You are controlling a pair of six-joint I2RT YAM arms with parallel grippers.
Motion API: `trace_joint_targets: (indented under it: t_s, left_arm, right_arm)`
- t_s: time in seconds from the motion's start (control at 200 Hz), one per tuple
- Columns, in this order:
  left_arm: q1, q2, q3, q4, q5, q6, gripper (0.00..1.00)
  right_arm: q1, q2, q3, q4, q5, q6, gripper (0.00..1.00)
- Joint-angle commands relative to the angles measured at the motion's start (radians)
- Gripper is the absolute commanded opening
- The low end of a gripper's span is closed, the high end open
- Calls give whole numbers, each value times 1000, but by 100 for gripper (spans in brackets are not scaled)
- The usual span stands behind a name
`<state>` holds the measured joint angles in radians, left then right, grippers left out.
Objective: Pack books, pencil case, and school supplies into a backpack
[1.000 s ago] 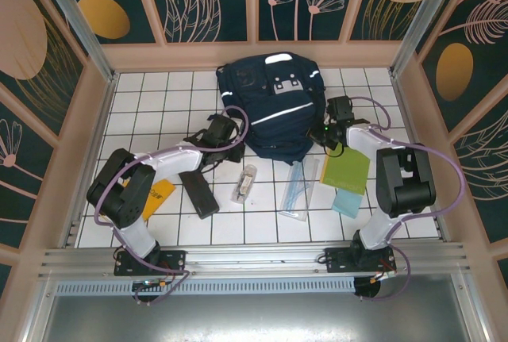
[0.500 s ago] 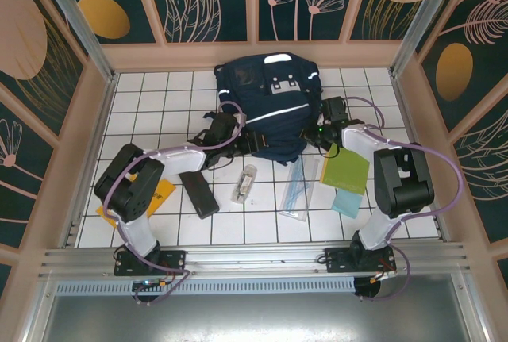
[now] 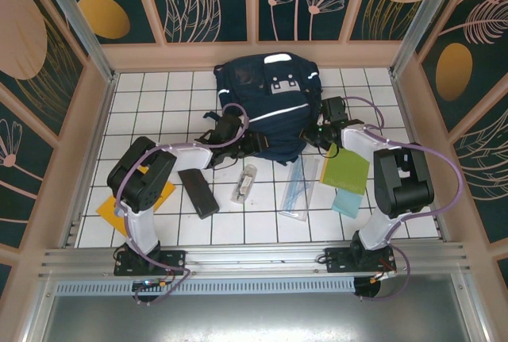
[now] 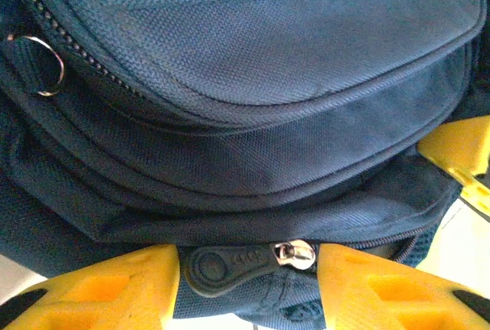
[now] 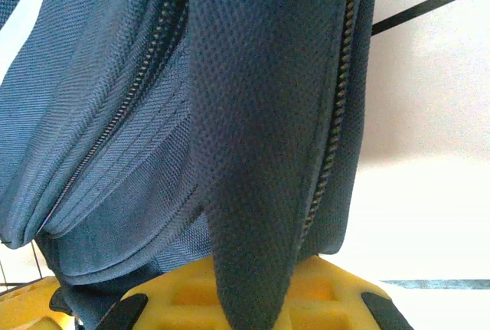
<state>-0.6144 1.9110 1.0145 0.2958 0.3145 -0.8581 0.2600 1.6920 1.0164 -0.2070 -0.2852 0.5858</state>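
Note:
The navy backpack (image 3: 266, 100) lies at the back middle of the tiled floor. My left gripper (image 3: 242, 140) is at its lower left edge, open, with a dark zipper pull (image 4: 230, 267) and its silver slider (image 4: 297, 253) lying between the yellow fingers (image 4: 115, 295). My right gripper (image 3: 317, 132) is shut on a fold of backpack fabric (image 5: 268, 154) at the lower right corner. In front lie the black pencil case (image 3: 198, 192), a clear tube (image 3: 246, 183), the ruler set (image 3: 296, 190), a yellow-green book (image 3: 347, 172), a teal pad (image 3: 348, 201) and a yellow-orange book (image 3: 135, 201) partly under my left arm.
Wooden walls (image 3: 95, 120) close in the tiled floor on the left, right and back. A metal rail (image 3: 254, 259) runs along the near edge by the arm bases. A metal ring (image 4: 46, 66) hangs on the backpack's upper zip.
My left gripper has moved right to the backpack's lower edge and its jaws have widened. The right gripper shifted slightly left, and the backpack's lower part has bunched up.

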Motion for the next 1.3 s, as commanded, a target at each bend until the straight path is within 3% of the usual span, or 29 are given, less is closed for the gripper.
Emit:
trace_joint_targets:
  t_s: [0.0,0.34,0.635,0.821,0.971,1.171,1.296]
  left_arm:
    - [-3,43,51,89,-48,-11,46]
    - [6,-1,15,140,-148,18,0]
    - [24,-65,-36,68,-144,104,0]
    - [72,-142,-194,94,-200,94,0]
    - [91,-190,-255,163,-282,62,0]
    - [141,-216,-277,229,-485,21,0]
    - [193,-202,-282,320,-519,35,0]
  right_arm:
    - [25,-16,1,90,-47,5,0]
    - [26,-27,2,65,-24,-21,0]
    - [4,-30,-2,60,-5,-22,0]
    - [-51,-62,-21,94,-69,24,0]
    - [-70,-66,-40,136,-119,72,0]
    - [-74,-77,-60,152,-133,82,0]
    - [-75,-88,-63,146,-145,64,0]
